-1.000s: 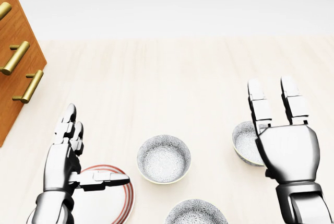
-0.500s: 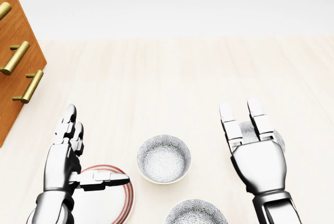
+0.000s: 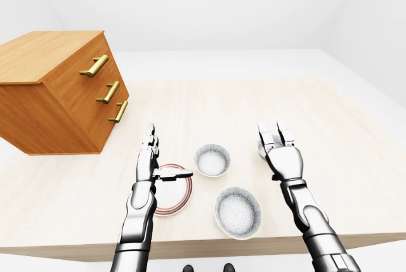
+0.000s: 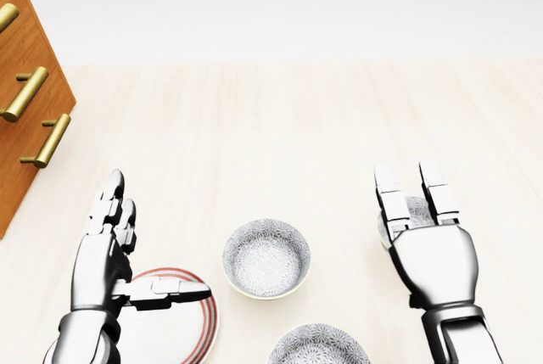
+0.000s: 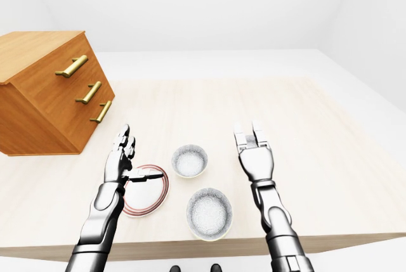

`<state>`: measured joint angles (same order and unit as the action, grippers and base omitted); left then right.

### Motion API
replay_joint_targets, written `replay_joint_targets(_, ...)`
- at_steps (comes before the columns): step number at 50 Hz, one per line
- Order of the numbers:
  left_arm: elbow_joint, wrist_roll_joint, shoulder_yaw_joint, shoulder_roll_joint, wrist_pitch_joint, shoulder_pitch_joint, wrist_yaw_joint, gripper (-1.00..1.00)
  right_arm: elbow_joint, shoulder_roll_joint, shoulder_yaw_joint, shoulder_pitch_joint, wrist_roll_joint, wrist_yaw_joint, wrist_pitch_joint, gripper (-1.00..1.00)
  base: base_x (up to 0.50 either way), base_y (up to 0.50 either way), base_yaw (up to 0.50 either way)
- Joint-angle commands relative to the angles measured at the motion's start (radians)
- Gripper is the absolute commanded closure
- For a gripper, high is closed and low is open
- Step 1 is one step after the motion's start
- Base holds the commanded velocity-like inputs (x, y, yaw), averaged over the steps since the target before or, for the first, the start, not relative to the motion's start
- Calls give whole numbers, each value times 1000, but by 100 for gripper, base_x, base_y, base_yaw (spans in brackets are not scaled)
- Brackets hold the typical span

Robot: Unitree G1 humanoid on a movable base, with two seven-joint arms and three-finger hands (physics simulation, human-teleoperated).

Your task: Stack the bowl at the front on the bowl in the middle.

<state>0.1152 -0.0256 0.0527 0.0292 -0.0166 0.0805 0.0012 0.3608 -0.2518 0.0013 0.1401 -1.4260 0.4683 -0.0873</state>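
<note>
Nearest the tabletop [image 3: 254, 107] edge sits the front bowl [image 3: 238, 212], untouched, so I'd say the pickup has not begun. Just beyond, the left robot hand [image 3: 149, 164] hangs over a red-ringed plate [image 3: 181, 199], fingers spread, beside the middle bowl [image 3: 212, 160]. Farther right, the right robot hand [image 4: 433, 254] hovers, spread and empty, over a third bowl [image 4: 414, 211]. Next it needs to reach for the third bowl's rim.
</note>
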Motion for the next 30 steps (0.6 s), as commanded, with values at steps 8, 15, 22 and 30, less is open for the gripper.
replay_joint_targets(8,-23,-4,-2,-2,21,-7,-1,-100,97,-19,-1,49,0,42,0,-100,0,0,0)
replay_joint_targets(15,-24,-4,-3,-3,22,-8,0,-100,200,-31,6,99,14,55,0,-100,0,0,0)
replay_joint_targets(22,-9,-5,-1,-2,13,-3,-2,-100,251,-37,12,125,33,55,0,-100,0,0,0)
replay_joint_targets(30,-4,-6,-1,-1,10,-2,-2,-100,343,-46,21,159,58,55,0,-100,0,0,0)
